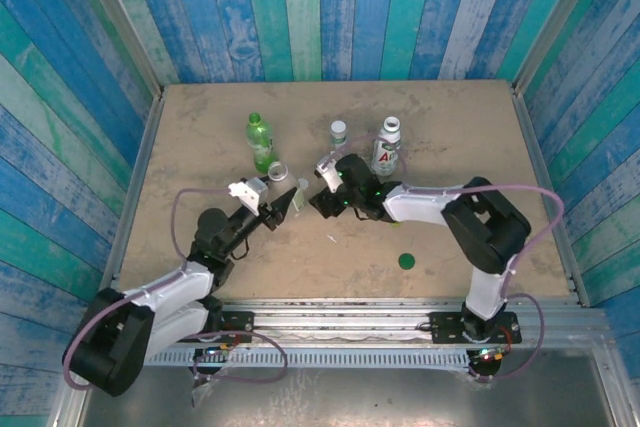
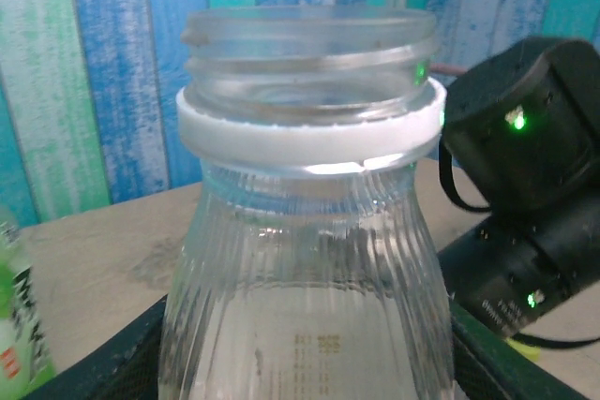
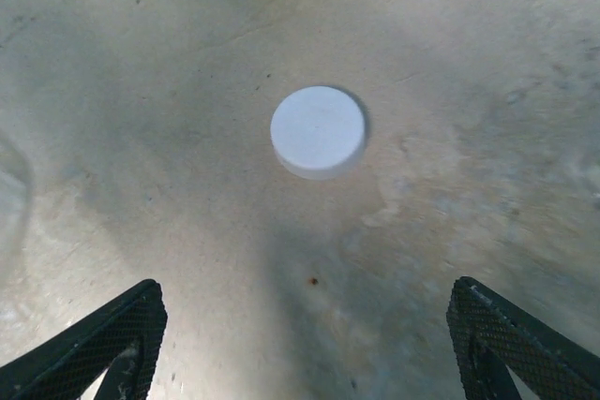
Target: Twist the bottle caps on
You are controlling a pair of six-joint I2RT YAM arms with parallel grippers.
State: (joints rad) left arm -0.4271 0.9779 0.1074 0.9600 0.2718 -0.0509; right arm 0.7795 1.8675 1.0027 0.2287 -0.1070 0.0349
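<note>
White cap [image 3: 319, 132] noted on table [image 3: 487, 72] centre ahead of right gripper [image 3: 305, 348], jaws wide; short clear bottle [image 2: 305, 231] flanked by left gripper [image 2: 300, 367], grip unclear.

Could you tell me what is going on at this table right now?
Two robot arms are fitting caps onto bottles. The left gripper is closed around the lower body of a short clear ribbed plastic bottle, whose mouth is open with no cap on it. The right gripper hangs open above a small round white plastic cap, which lies flat on the tan table, and is not touching it. A larger dark green cap lies loose nearer the arm bases.
</note>
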